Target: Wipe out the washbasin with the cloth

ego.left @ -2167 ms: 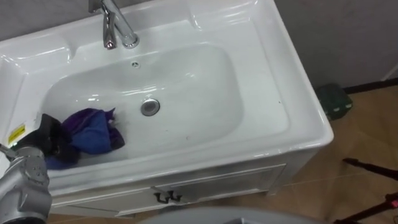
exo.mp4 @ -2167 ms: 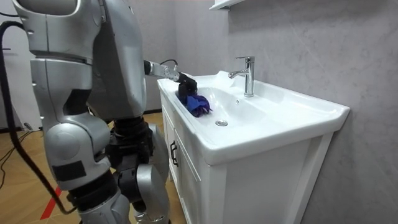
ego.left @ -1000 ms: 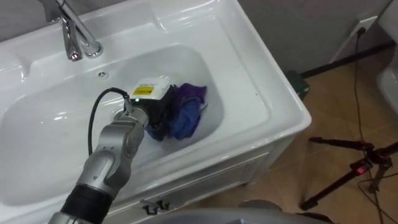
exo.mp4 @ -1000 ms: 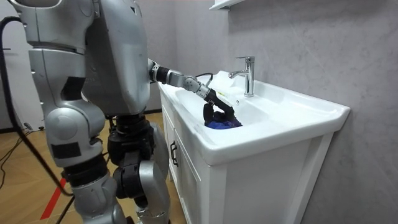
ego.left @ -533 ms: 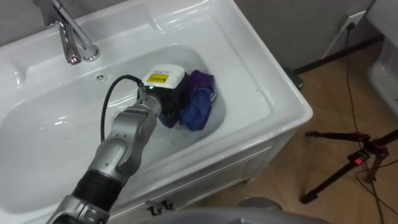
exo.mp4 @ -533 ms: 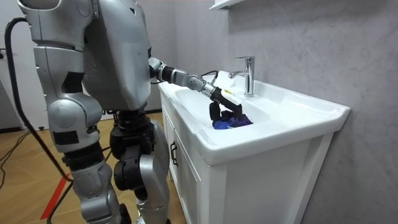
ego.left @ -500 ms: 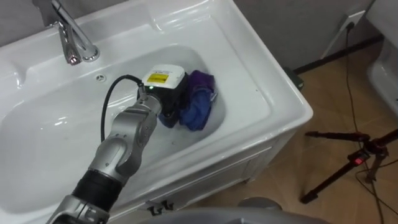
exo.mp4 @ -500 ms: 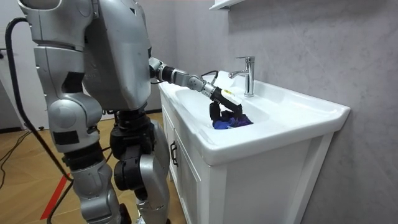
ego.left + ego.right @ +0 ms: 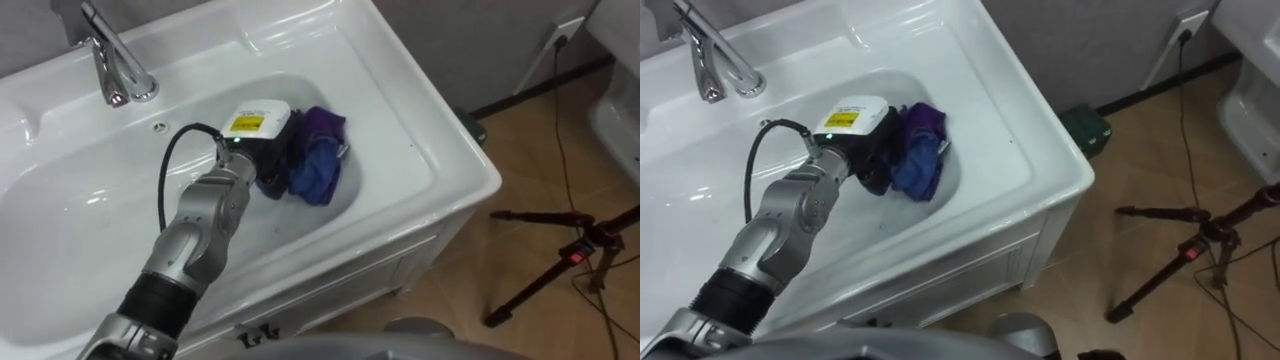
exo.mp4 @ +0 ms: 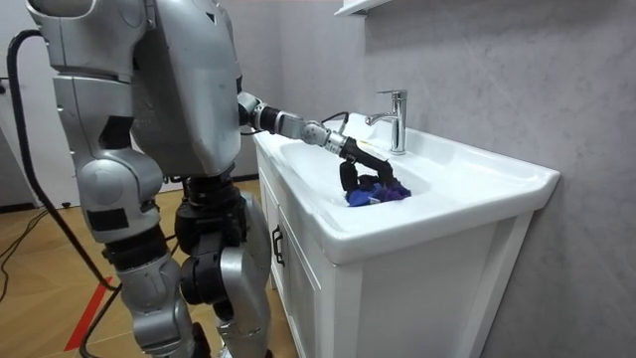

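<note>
Left eye view: your left hand (image 9: 262, 150) has its fingers (image 9: 274, 172) clamped on the purple cloth (image 9: 320, 160). It is bunched against the three o'clock wall of the basin (image 9: 425, 135), likely to scrub that side.

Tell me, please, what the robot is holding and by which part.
The left hand grips the crumpled blue-purple cloth by its left side, in the white basin.

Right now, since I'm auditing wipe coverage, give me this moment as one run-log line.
task: wipe | left hand: shut on cloth | cloth: in basin bowl, end away from faucet | robot: stands before basin
</note>
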